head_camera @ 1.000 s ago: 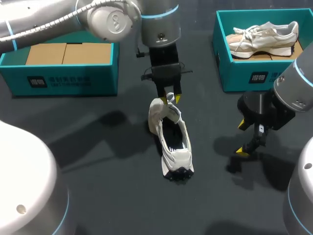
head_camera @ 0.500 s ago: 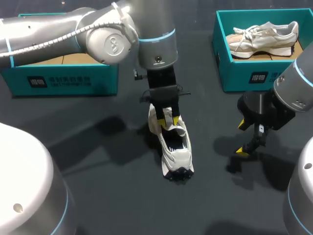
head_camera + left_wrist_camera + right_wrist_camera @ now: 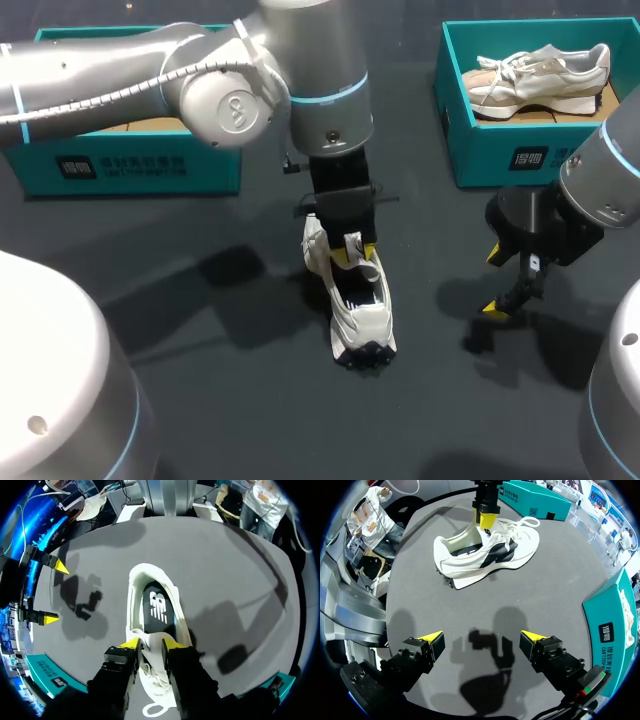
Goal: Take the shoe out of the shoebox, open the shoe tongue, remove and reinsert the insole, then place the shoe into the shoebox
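Dark grey matte table (image 3: 200,400) fills the scene, with two teal boxes at its far edge. Near the middle stands a white running shoe with black side panels (image 3: 362,322), resting on its sole, heel end toward the robot and toe end under the left arm. The left gripper (image 3: 353,253) comes down from above onto the shoe's throat. In the left wrist view (image 3: 151,644) its yellow-tipped fingers stand narrow and pinch the white padded tongue (image 3: 150,636) from both sides, the tongue lifted away from the opening. Ahead of the fingers the shoe (image 3: 134,592) gapes open, and a black insole with a white mark (image 3: 159,605) lies flat inside it. Laces trail beneath the gripper. The right gripper (image 3: 497,282) hangs over bare table well to the right of the shoe; its fingers are spread wide with nothing between them (image 3: 481,637), and the shoe (image 3: 485,555) shows side-on ahead of it. At the far right sits an open teal cardboard shoebox (image 3: 500,160) holding a second, beige-and-cream sneaker (image 3: 540,68) – apart from both grippers. At the far left, partly behind the left arm, is another teal cardboard box (image 3: 130,168).
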Action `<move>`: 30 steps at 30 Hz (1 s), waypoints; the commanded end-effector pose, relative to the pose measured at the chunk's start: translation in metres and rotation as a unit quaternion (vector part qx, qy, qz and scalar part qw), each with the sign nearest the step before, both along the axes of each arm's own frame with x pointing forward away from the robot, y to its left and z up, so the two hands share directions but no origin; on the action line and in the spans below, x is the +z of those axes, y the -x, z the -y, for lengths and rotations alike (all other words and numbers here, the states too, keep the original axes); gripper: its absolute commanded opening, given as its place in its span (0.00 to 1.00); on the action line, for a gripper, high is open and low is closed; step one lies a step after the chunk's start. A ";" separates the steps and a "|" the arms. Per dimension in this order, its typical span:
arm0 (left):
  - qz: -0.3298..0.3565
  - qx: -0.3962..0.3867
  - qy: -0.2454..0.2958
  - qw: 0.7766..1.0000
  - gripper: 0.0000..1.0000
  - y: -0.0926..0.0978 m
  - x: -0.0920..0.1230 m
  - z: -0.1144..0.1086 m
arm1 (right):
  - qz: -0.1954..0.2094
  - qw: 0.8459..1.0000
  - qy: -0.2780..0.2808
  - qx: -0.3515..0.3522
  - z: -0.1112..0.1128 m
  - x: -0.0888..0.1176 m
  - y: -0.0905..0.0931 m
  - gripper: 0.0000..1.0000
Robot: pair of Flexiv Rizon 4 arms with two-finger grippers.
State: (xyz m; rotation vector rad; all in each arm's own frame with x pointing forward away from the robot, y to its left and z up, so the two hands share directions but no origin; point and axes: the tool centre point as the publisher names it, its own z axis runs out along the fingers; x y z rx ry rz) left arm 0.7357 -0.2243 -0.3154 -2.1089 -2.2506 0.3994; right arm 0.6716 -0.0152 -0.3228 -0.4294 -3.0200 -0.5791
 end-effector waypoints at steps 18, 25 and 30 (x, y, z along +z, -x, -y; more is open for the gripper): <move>-0.013 0.040 -0.034 0.999 0.19 -0.015 -0.042 -0.008 | 0.002 1.000 0.001 -0.001 0.000 0.000 0.002 1.00; 0.010 0.031 -0.014 0.999 0.20 0.001 -0.024 -0.014 | 0.002 1.000 0.001 -0.001 0.000 0.000 0.002 1.00; 0.029 0.031 0.002 0.999 0.21 0.012 0.007 -0.016 | 0.002 1.000 0.001 -0.001 0.000 0.000 0.002 1.00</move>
